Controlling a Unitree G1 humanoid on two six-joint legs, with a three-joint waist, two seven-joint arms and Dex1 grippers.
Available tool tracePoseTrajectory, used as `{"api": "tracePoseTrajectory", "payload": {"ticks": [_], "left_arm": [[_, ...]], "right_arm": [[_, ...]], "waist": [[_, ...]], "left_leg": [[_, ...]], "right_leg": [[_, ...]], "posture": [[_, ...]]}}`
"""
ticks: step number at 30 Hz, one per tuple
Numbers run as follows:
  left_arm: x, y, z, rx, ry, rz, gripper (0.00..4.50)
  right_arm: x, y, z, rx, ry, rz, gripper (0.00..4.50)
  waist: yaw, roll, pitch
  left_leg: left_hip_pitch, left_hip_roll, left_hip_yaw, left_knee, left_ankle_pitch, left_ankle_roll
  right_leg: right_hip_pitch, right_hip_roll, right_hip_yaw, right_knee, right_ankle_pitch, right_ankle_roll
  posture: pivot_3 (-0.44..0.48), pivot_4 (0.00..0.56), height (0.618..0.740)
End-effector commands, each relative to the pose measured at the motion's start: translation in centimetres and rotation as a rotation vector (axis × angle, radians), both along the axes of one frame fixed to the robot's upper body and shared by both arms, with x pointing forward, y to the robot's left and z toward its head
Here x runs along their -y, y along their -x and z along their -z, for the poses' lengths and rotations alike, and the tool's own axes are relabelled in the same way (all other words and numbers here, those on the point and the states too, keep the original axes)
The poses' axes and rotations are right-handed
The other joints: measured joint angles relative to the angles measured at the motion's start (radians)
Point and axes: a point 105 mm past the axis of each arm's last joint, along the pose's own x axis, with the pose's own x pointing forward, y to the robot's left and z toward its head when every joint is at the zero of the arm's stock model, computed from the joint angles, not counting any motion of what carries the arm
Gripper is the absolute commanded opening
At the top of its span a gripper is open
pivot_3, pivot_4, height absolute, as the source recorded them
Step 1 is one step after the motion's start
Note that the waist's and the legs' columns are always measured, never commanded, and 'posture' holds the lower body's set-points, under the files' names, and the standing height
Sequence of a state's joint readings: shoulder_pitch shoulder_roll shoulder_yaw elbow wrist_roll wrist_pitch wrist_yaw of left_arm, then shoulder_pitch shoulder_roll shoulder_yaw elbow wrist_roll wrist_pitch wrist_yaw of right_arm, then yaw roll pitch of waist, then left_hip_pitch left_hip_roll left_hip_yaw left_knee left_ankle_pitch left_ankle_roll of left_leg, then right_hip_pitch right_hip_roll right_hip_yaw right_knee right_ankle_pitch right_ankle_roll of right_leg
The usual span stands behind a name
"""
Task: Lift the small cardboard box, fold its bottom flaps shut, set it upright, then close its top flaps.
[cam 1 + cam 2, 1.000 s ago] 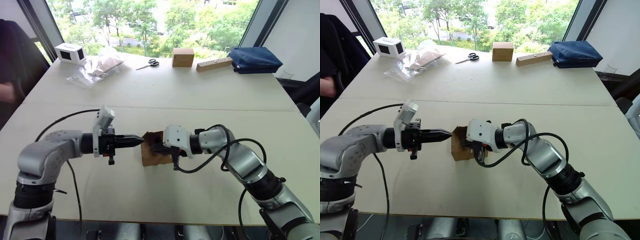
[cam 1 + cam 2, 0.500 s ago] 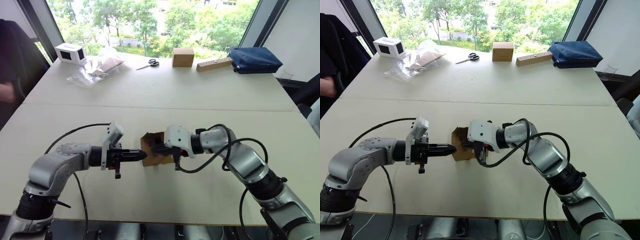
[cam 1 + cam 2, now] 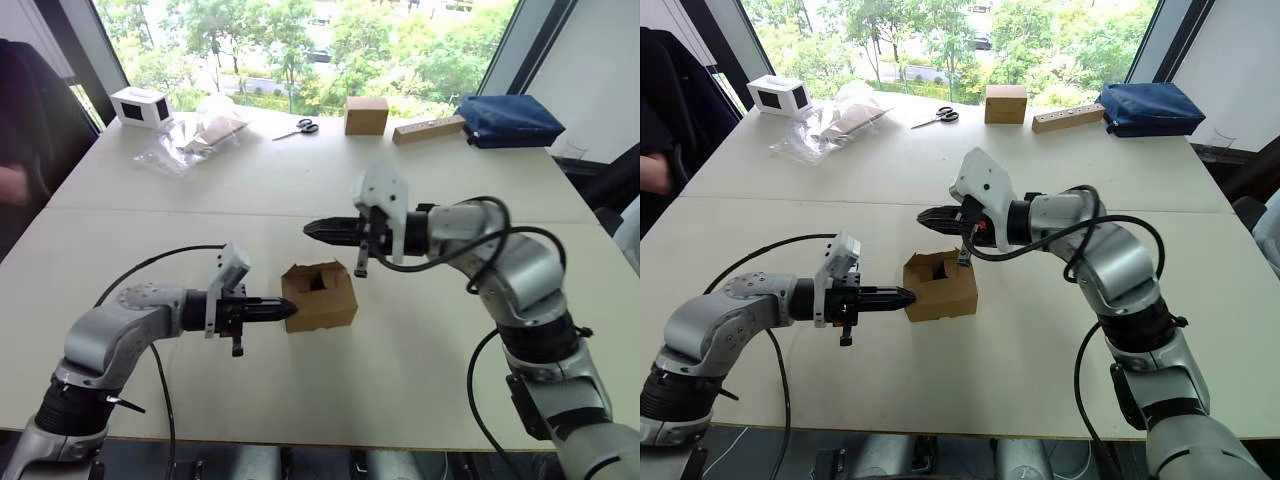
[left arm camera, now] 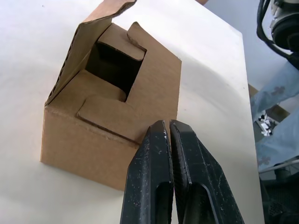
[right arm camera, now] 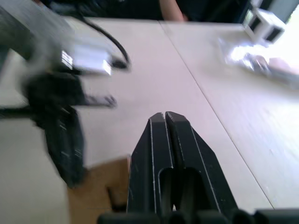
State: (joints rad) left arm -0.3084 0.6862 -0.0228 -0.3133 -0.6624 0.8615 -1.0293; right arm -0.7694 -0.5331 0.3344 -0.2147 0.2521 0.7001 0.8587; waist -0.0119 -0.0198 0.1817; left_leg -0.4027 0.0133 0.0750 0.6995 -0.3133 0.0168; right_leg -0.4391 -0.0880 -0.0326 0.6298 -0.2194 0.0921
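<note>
The small cardboard box (image 3: 322,297) rests on the table with its open end facing up. The flaps on that end (image 4: 110,108) are partly folded in and leave a dark gap; one flap (image 4: 88,35) stands up. The box's other end lies against the table, hidden. My left gripper (image 3: 290,309) is shut, with its tip at the box's left edge. In the left wrist view its fingertips (image 4: 161,128) sit at the rim of the flapped face. My right gripper (image 3: 308,229) is shut on nothing and hangs above and behind the box, apart from it.
Along the far edge stand a white box with a dark window (image 3: 139,105), clear plastic bags (image 3: 195,135), scissors (image 3: 297,127), a brown cube box (image 3: 366,114), a wooden bar (image 3: 428,128) and a blue bag (image 3: 508,118). A person's hand (image 3: 652,172) shows at the left.
My right gripper has come away from the box and risen above and behind it. The box now sits free, its open end up. The left gripper has stayed at its left edge.
</note>
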Motion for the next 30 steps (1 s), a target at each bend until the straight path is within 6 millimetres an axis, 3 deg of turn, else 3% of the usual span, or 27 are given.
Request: {"api": "tracePoseTrajectory", "payload": {"ticks": [1,8,13,17,25,30], "left_arm": [[0.1,0.0,0.5,-0.001,-0.027,-0.007,0.13],[0.0,-0.1,0.0,0.001,-0.006,-0.016,0.13],[-0.1,-0.8,-3.1,-0.002,0.159,-0.037,0.13],[-0.3,-1.7,-4.2,0.015,0.186,-0.065,0.13],[0.8,-4.0,-2.3,0.068,0.124,-0.173,0.13],[1.4,-4.2,-1.4,0.080,0.094,-0.167,0.13]], "right_arm": [[-0.6,0.0,0.7,0.052,0.068,-0.034,0.00],[-0.6,1.7,1.7,0.012,0.090,-0.097,0.00],[-0.5,2.3,2.4,-0.016,0.090,-0.100,0.00],[-0.5,2.3,2.6,-0.020,0.086,-0.083,0.00],[-0.5,2.2,2.4,-0.011,0.076,-0.065,0.00],[-0.4,2.2,1.8,0.005,0.064,-0.056,0.00]], "waist": [[-0.001,0.000,0.000],[0.001,0.000,0.000],[0.001,0.000,0.000],[0.001,0.000,0.000],[0.001,0.000,0.000],[0.001,0.000,0.000]], "left_leg": [[0.000,0.000,0.000,0.000,0.000,0.000],[0.000,0.000,0.000,0.000,0.000,0.000],[0.000,0.001,-0.001,0.000,0.000,0.000],[0.000,0.001,-0.001,0.000,0.000,0.000],[0.000,0.000,0.000,0.000,0.001,-0.001],[0.000,0.000,0.000,0.000,0.001,-0.001]], "right_leg": [[0.000,0.000,0.000,0.000,0.000,0.000],[0.000,0.000,0.000,0.000,0.000,0.000],[0.000,0.000,0.000,0.000,0.000,0.000],[0.000,0.000,0.000,0.000,0.000,0.000],[0.000,0.000,0.000,0.000,0.000,0.000],[0.000,0.000,0.000,0.000,0.000,0.000]], "posture": [[0.000,0.150,0.740],[0.000,0.150,0.740],[0.000,0.150,0.740],[0.000,0.150,0.740],[0.000,0.150,0.740],[0.000,0.150,0.740]]}}
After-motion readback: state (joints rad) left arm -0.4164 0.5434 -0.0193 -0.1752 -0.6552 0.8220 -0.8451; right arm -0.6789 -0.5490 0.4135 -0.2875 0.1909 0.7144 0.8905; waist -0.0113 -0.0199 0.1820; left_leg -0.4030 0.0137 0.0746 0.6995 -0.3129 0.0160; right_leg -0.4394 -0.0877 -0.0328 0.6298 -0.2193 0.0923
